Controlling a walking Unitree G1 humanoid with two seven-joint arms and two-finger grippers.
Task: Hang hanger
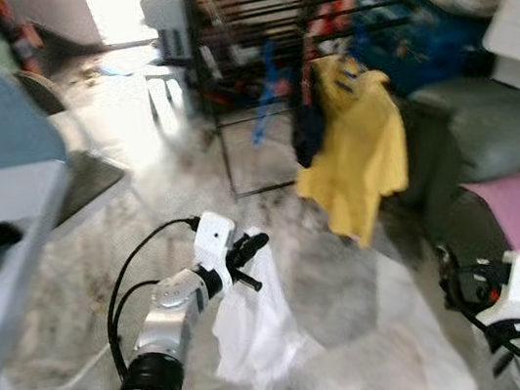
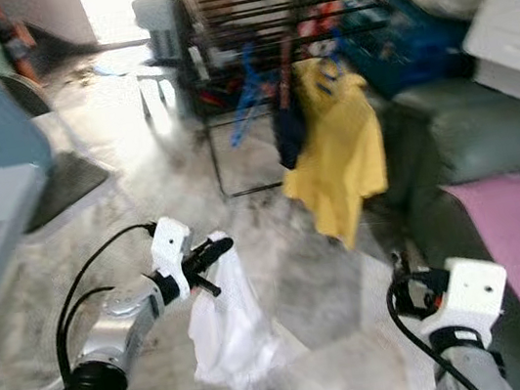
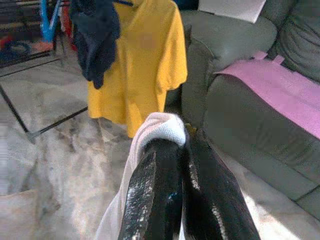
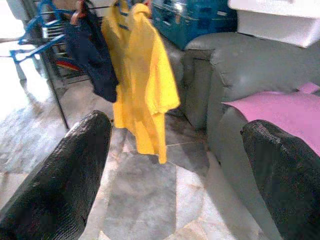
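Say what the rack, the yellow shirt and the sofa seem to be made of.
Rack: thin dark bars, likely painted metal wire. Yellow shirt: soft matte fabric, hanging in folds. Sofa: smooth grey-green covering with a faint sheen, perhaps leather or imitation.

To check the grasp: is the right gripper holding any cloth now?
No. The right gripper has its fingers wide apart with nothing between them; the white garment hangs from the left gripper.

Home: sofa, drying rack

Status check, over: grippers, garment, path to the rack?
Left gripper shut on white garment. Right gripper open, empty. Drying rack ahead, yellow shirt hanging on it.
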